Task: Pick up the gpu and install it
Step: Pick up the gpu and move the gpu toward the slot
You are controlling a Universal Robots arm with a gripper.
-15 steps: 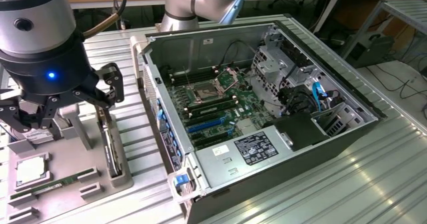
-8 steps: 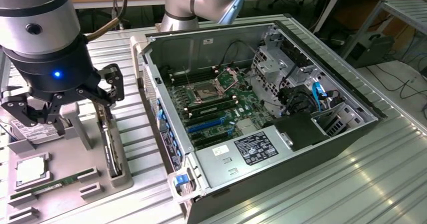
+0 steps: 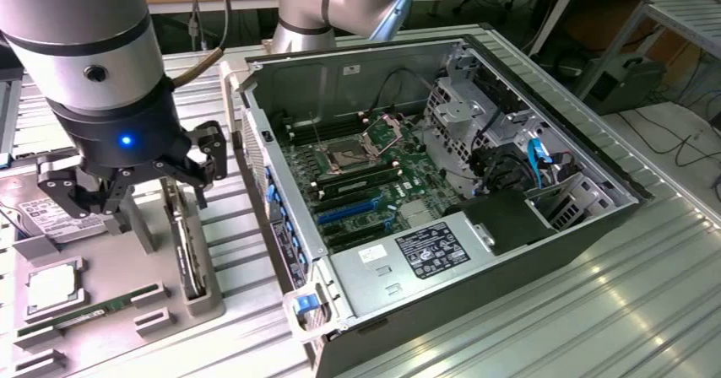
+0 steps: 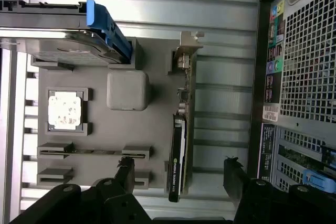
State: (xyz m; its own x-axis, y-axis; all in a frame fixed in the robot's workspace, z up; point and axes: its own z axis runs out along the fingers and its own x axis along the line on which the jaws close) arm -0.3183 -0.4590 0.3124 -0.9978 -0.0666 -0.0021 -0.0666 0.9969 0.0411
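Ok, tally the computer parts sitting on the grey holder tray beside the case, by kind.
gpu: 1
hard drive: 1
processor chip: 1
RAM stick: 1
Total: 4

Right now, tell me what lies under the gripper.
The gpu stands on edge in a holder on the grey tray, directly below the open gripper, with clear gaps to both fingers. The card's lower edge is hidden where it sits in the holder.
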